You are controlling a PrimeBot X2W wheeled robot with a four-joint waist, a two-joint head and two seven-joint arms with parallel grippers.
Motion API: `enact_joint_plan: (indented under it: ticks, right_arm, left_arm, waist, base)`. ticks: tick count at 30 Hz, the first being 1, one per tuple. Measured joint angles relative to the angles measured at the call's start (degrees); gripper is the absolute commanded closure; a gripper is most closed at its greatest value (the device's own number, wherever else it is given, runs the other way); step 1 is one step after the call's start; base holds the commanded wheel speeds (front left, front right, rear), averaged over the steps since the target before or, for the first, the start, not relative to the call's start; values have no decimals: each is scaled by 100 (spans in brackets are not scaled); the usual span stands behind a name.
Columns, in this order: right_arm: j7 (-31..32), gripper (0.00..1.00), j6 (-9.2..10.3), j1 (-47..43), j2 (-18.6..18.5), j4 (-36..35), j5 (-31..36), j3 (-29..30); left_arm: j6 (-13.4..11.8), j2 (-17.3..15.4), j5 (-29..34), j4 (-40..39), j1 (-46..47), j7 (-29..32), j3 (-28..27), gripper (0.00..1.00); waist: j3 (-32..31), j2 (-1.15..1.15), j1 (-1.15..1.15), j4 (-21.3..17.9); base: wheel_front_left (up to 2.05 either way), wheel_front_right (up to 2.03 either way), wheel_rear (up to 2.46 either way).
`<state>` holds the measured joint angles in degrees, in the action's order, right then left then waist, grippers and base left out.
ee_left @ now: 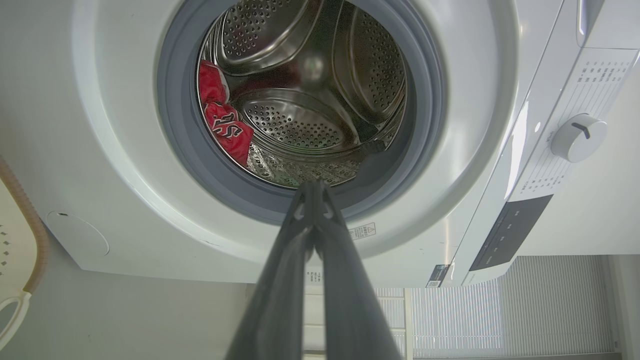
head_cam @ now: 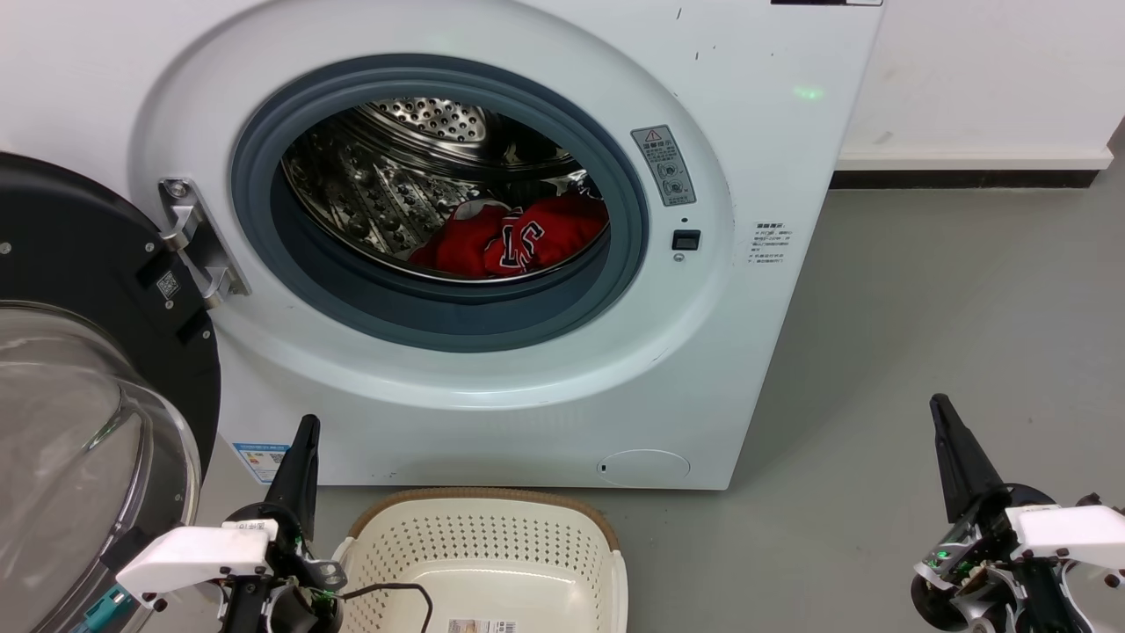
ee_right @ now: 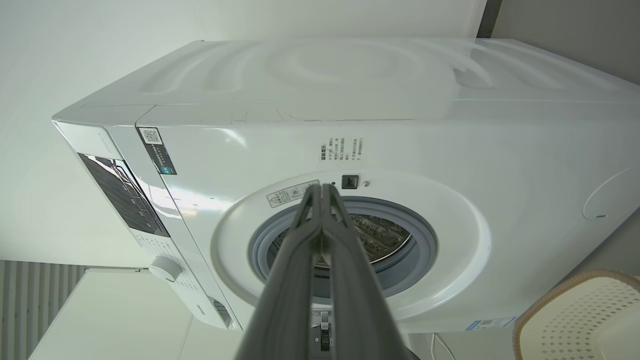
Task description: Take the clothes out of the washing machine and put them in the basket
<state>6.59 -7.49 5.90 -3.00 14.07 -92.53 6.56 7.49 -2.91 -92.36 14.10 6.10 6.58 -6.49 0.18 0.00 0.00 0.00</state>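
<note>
Before the washer (head_cam: 773, 132), the left gripper (head_cam: 307, 431) and right gripper (head_cam: 942, 409) hang with fingers pressed together, holding nothing, and the basket (head_cam: 492, 499) sits just in front of its base. The clothes (head_cam: 518, 237) lie low in its drum, behind the seal (head_cam: 439, 325). A reach with unspread tips could shove them deeper, and a low entry might snag that seal's lip.

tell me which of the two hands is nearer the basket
The left hand, at the head view's lower left, just beside the brown rim of the basket; the right hand stands well off to the other side.
</note>
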Motion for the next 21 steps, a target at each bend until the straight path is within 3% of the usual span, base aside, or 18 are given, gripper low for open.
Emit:
enact_joint_plan:
  ticks: [21]
  right_arm:
    - [0, 100, 0, 0, 0, 0, 0, -1]
  left_arm:
    - [0, 0, 0, 0, 0, 0, 0, 100]
  waist:
    - [0, 0, 0, 0]
  base:
    - [0, 0, 0]
